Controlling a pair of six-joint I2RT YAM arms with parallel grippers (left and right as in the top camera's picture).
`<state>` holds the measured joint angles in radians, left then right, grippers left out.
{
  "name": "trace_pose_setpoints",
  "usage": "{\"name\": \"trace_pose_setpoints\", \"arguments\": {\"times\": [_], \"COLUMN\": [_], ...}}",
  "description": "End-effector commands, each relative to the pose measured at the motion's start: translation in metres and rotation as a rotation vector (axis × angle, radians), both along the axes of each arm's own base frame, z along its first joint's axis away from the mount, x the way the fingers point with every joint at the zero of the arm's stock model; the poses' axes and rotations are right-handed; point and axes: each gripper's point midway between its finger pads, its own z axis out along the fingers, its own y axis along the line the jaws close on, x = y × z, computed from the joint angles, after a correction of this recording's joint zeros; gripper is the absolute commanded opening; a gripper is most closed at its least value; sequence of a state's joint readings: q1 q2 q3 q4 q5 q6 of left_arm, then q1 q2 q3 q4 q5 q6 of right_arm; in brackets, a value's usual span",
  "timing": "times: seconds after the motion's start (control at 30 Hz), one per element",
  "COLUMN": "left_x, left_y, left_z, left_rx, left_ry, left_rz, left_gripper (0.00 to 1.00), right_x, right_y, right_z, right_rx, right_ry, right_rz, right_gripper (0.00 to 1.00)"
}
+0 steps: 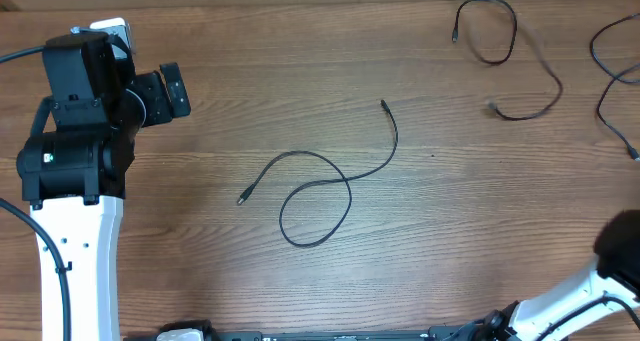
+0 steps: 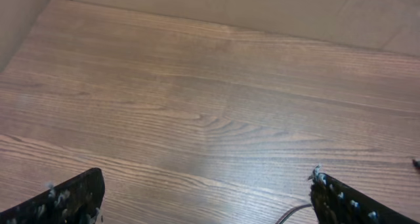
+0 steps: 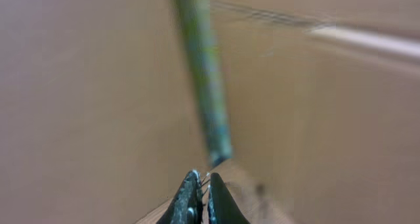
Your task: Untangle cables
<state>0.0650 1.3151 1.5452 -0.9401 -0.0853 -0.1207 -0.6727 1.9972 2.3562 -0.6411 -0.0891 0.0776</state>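
Observation:
A thin black cable (image 1: 318,193) lies in a loose loop at the table's middle, with plug ends at the left (image 1: 241,198) and upper right (image 1: 384,105). A second cable (image 1: 497,43) curls at the back right. A third cable (image 1: 612,69) runs along the right edge. My left gripper (image 1: 176,89) is at the far left, well apart from the cables. In the left wrist view it is open and empty (image 2: 207,199), with a short bit of cable (image 2: 295,214) near its right finger. My right gripper (image 3: 202,183) is shut with nothing visible in it; its view is blurred.
The wooden table (image 1: 200,231) ends at a beige wall along the back (image 2: 262,7). My right arm (image 1: 620,249) is at the lower right corner, its fingers out of the overhead view. Thick black cords run from the left base (image 1: 20,55).

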Motion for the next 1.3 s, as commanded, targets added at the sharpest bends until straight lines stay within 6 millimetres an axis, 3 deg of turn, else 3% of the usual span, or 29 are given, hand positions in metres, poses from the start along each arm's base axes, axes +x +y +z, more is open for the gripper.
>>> {"name": "trace_pose_setpoints", "arguments": {"times": [0.0, 0.1, 0.13, 0.17, 0.2, 0.23, 0.43, 0.6, 0.7, 0.83, 1.0, 1.1, 1.27], "left_x": [0.003, 0.004, 0.004, 0.004, 0.004, 0.005, 0.005, 0.005, 0.005, 0.005, 0.005, 0.005, 0.004], "left_y": [-0.004, -0.004, -0.004, -0.004, -0.005, -0.008, -0.017, -0.017, -0.017, -0.017, -0.017, -0.017, -0.017], "left_z": [0.002, 0.003, 0.003, 0.003, 0.003, 0.003, 0.003, 0.003, 0.003, 0.003, 0.003, 0.003, 0.001], "left_rx": [0.007, 0.007, 0.003, 0.000, -0.003, -0.015, -0.049, -0.054, -0.054, -0.054, -0.054, -0.054, -0.054], "left_ry": [-0.012, -0.017, -0.020, -0.022, -0.022, -0.023, -0.024, -0.025, -0.025, -0.024, -0.024, -0.024, -0.015], "left_rz": [-0.023, -0.024, -0.021, -0.019, -0.024, -0.038, -0.078, -0.074, -0.074, -0.073, -0.073, -0.073, -0.073], "left_gripper": [1.00, 1.00, 1.00, 1.00, 1.00, 1.00, 1.00, 1.00, 1.00, 1.00, 1.00, 1.00, 1.00], "right_x": [-0.027, -0.022, -0.016, -0.008, 0.001, 0.017, 0.080, 0.121, 0.137, 0.135, 0.125, 0.121, 0.093], "right_y": [-0.017, -0.010, -0.004, 0.004, 0.015, 0.037, 0.150, 0.246, 0.294, 0.333, 0.367, 0.367, 0.353], "right_z": [0.024, 0.003, -0.009, -0.023, -0.035, -0.054, -0.110, -0.165, -0.204, -0.253, -0.264, -0.272, -0.310], "right_rx": [-0.013, 0.062, 0.097, 0.136, 0.173, 0.232, 0.362, 0.538, 0.602, 0.799, 1.074, 1.110, 1.185], "right_ry": [-0.054, -0.027, -0.008, 0.014, 0.032, 0.060, 0.166, 0.300, 0.391, 0.455, 0.394, 0.312, 0.214], "right_rz": [0.024, 0.129, 0.163, 0.207, 0.258, 0.344, 0.659, 0.639, 0.540, 0.216, -0.052, -0.243, -0.641], "right_gripper": [0.04, 0.04, 0.08, 0.31, 0.70, 1.00, 0.97, 0.98, 1.00, 1.00, 1.00, 1.00, 1.00]}}
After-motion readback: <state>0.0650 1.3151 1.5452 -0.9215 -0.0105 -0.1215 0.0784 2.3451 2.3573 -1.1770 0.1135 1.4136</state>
